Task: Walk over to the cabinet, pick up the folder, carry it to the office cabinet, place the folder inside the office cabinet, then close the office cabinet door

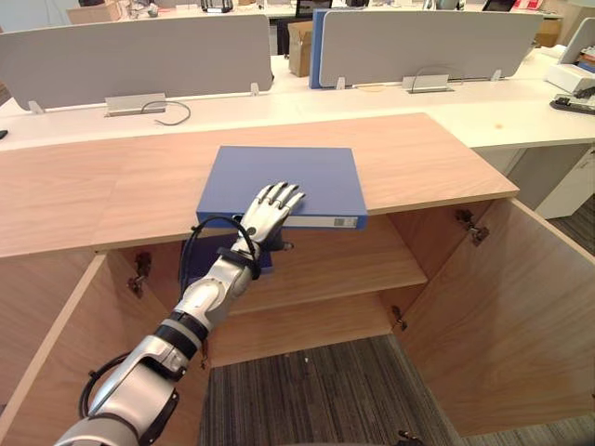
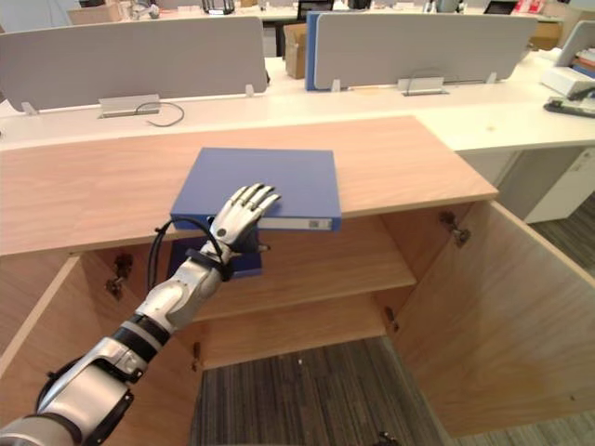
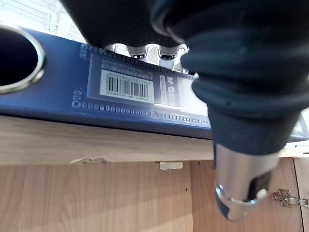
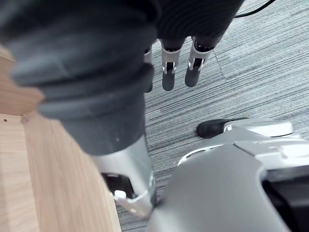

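"Left hand [image 1: 270, 209]: which step?"

"Pick-up. A partitioned desk [image 1: 279, 111] stands behind. The wooden cabinet [image 1: 93, 195] is before me, doors [image 1: 521, 316] open. The blue folder [image 1: 279, 172] lies flat on its top, spine at the front edge. My fingers [image 1: 279, 197] rest straight on the cover, clamping nothing."

"Next?"

"Thumb [image 3: 244, 183] under the spine, I judge, then lift level. Right hand [image 4: 178, 67] hangs relaxed."

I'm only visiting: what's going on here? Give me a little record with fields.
Folder: blue folder, lying flat on the cabinet top, spine at the front edge
Left hand: left hand resting on the folder, fingers straight
Right hand: right hand hanging over the carpet, fingers relaxed, empty
Cabinet: wooden cabinet, right door swung open, shelf inside
Stage: folder not yet lifted
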You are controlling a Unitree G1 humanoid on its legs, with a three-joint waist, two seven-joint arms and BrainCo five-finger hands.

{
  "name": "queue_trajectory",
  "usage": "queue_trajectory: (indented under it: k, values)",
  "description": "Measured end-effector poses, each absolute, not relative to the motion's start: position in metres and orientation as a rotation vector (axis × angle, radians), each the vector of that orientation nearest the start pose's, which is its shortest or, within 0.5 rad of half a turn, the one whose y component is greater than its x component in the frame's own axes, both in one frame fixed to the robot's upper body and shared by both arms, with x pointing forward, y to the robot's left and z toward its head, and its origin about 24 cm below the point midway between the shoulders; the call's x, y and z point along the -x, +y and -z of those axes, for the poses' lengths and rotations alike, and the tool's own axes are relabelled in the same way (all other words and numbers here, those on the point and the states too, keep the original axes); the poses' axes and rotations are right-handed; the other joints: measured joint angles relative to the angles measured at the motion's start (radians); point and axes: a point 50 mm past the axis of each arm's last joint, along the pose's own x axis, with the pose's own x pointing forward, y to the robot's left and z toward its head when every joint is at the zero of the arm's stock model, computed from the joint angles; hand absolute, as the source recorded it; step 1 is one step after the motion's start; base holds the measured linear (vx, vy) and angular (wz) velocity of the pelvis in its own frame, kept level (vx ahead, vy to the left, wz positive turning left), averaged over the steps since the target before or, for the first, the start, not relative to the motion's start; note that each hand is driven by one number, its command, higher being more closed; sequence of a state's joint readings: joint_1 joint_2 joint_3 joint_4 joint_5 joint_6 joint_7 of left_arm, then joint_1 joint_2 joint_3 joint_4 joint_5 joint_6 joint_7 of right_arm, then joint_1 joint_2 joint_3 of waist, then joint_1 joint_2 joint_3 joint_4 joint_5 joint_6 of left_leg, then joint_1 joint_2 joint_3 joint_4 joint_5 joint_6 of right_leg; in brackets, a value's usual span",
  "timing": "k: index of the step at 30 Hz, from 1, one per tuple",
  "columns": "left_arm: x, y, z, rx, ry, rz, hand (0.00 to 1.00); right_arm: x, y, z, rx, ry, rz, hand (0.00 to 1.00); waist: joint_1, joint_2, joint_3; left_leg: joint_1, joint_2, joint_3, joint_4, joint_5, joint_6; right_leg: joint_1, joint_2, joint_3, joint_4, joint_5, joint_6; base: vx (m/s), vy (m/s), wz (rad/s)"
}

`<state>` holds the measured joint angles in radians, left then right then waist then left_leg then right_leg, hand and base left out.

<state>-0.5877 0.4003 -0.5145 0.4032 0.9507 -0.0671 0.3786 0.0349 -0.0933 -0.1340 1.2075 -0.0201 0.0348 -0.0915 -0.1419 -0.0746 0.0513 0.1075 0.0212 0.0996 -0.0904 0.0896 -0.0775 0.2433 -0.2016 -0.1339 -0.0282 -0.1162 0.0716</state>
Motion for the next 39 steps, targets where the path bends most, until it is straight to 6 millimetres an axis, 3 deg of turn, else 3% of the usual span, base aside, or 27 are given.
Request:
queue_trajectory:
  k: [1, 2, 9, 28, 30, 33, 37, 39]
  values:
    - [-0.335, 0.107, -0.107, -1.440, -0.636, 0.111, 0.00, -0.074, -0.203, 0.170, 0.071, 1.269, 0.249, 0.00, -0.001, -0.001, 0.000, 0.000, 0.000, 0.000, 0.000, -0.001, 0.000, 0.000, 0.000, 0.000, 0.000, 0.001, 0.001, 0.00, 0.000, 0.00]
    - [-0.335, 0.107, -0.107, -1.440, -0.637, 0.109, 1.00, -0.074, -0.203, 0.170, 0.071, 1.269, 0.249, 0.00, -0.001, -0.001, 0.000, 0.000, 0.000, 0.000, 0.000, -0.001, 0.000, 0.000, 0.000, 0.000, 0.000, 0.001, 0.001, 0.00, 0.000, 0.00]
    - [-0.343, 0.111, -0.120, -1.445, -0.675, 0.033, 1.00, -0.075, -0.204, 0.170, 0.073, 1.267, 0.251, 0.00, -0.008, -0.005, 0.003, 0.001, 0.000, 0.003, 0.002, -0.003, -0.001, 0.000, 0.000, 0.000, 0.000, 0.001, 0.001, 0.00, 0.000, 0.00]
    - [-0.355, 0.111, -0.119, -1.568, -0.694, 0.064, 1.00, -0.073, -0.207, 0.170, 0.091, 1.252, 0.257, 0.00, -0.011, -0.003, 0.013, 0.018, 0.001, 0.003, -0.002, -0.007, -0.001, 0.015, 0.000, 0.000, 0.001, 0.000, 0.000, -0.02, 0.004, 0.00]
    - [-0.347, 0.111, -0.125, -1.503, -0.706, 0.014, 1.00, -0.073, -0.207, 0.170, 0.094, 1.249, 0.257, 0.00, -0.012, 0.000, 0.021, 0.015, 0.001, 0.002, -0.001, -0.007, -0.001, 0.010, -0.001, 0.000, 0.003, -0.001, 0.001, 0.00, 0.000, 0.00]
    - [-0.314, 0.099, -0.132, -1.282, -0.769, -0.026, 1.00, -0.073, -0.209, 0.169, 0.106, 1.250, 0.263, 0.00, -0.013, 0.002, 0.026, 0.004, 0.001, 0.000, 0.002, -0.007, -0.001, 0.000, -0.001, -0.004, 0.004, 0.001, 0.005, 0.00, -0.001, 0.03]
    - [-0.252, 0.066, -0.144, -0.894, -0.907, 0.081, 1.00, -0.067, -0.211, 0.170, 0.118, 1.272, 0.278, 0.00, 0.012, 0.008, 0.023, 0.000, 0.005, -0.006, 0.003, -0.006, -0.001, -0.006, 0.003, -0.028, 0.022, 0.002, 0.007, 0.03, -0.011, 0.09]
    - [-0.233, 0.057, -0.151, -0.707, -0.935, 0.158, 1.00, -0.066, -0.212, 0.170, 0.124, 1.273, 0.281, 0.00, 0.026, 0.017, 0.017, 0.000, 0.010, -0.005, 0.003, -0.006, -0.001, -0.014, 0.006, -0.028, 0.036, 0.002, 0.007, 0.00, 0.000, 0.00]
